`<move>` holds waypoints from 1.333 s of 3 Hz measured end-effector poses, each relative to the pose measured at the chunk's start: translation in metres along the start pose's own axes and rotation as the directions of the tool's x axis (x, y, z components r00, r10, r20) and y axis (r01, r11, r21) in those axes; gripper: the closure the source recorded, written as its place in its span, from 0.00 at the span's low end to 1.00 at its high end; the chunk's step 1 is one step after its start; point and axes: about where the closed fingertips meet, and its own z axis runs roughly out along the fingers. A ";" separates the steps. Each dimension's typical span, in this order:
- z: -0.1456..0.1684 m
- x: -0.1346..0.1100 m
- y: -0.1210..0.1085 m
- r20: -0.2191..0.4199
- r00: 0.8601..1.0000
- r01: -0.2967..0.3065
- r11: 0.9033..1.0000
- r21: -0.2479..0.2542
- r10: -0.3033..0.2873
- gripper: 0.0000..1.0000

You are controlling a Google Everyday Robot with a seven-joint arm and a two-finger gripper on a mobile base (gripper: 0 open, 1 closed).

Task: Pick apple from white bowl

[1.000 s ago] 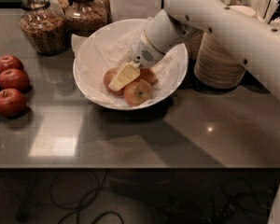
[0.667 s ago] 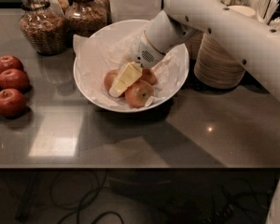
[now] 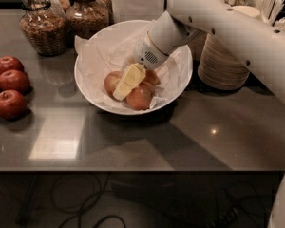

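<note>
The white bowl (image 3: 180, 77), lined with crinkled white paper, sits at the table's middle back. Three red-orange apples with yellow patches lie in its front part: one at the left (image 3: 112, 81), one at the front (image 3: 139, 99), one at the right (image 3: 152, 77). My gripper (image 3: 128, 82) reaches down from the upper right into the bowl. Its cream tip rests among the three apples, covering part of the left and front ones. The white arm (image 3: 228, 27) crosses above the bowl's right rim.
Several darker red apples (image 3: 9, 103) lie at the table's left edge. Two glass jars (image 3: 40, 25) stand behind the bowl at the left. A stack of beige paper bowls (image 3: 223, 63) stands to the right, with utensils behind it. The table's front edge runs below.
My gripper has stayed nearly in place among the apples. The front apple has rolled and the bowl has shifted slightly toward the front.
</note>
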 end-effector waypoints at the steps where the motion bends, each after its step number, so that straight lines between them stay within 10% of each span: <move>1: -0.001 0.000 -0.001 -0.003 1.000 -0.004 1.000 0.000 0.004 0.42; 4: -0.005 0.007 -0.018 0.000 0.999 -0.037 0.999 0.011 0.037 1.00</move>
